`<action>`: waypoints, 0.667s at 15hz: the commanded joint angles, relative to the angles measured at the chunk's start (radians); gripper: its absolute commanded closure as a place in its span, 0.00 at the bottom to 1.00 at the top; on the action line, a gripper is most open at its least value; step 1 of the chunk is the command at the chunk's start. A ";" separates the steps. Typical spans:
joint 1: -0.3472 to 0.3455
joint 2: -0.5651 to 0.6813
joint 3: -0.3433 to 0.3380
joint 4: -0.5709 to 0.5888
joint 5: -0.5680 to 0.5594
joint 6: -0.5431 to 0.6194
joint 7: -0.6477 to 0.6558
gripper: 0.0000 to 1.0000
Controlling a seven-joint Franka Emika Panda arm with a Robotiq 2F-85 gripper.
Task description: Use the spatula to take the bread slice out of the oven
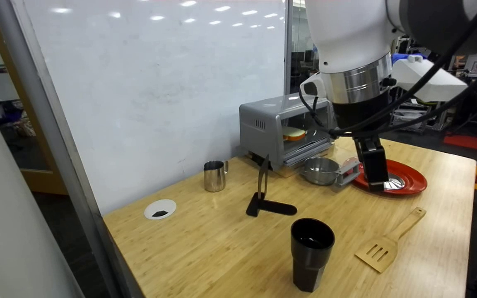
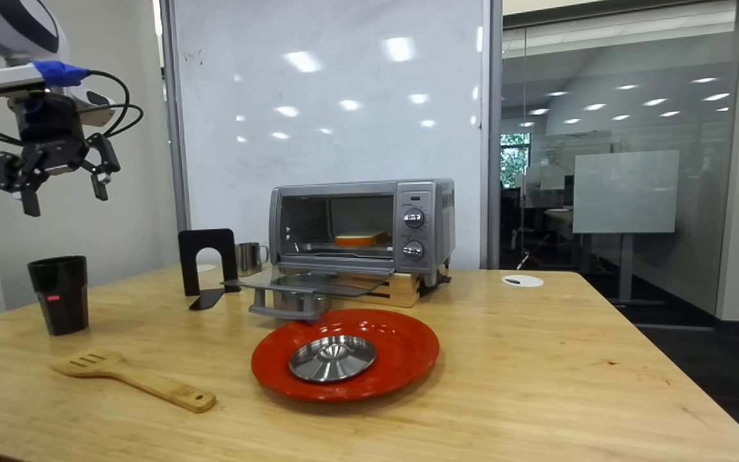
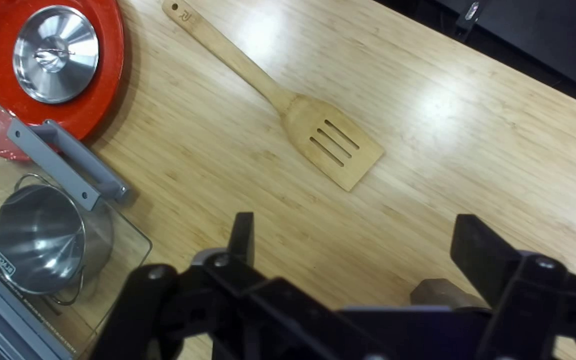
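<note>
The wooden spatula (image 1: 391, 241) lies flat on the table in both exterior views (image 2: 145, 380). In the wrist view the spatula (image 3: 283, 102) has its slotted blade nearest my gripper and its handle pointing to the upper left. The silver-grey oven (image 1: 261, 122) stands against the whiteboard; its glass door is lowered open. The bread slice (image 2: 360, 239) lies on the rack inside the oven, and also shows in an exterior view (image 1: 293, 133). My gripper (image 3: 355, 217) is open and empty, high above the table, apart from the spatula. It also shows in an exterior view (image 2: 66, 200).
A red plate (image 2: 408, 350) with a steel lid (image 2: 333, 358) sits before the oven door handle (image 3: 55, 167). A steel pot (image 3: 38, 240) stands under the glass door. A black cup (image 1: 311, 256), black bookend (image 1: 278, 207) and steel pitcher (image 1: 215, 178) stand on the table.
</note>
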 commanded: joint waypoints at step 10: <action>0.011 -0.045 0.002 -0.032 0.006 0.025 -0.112 0.00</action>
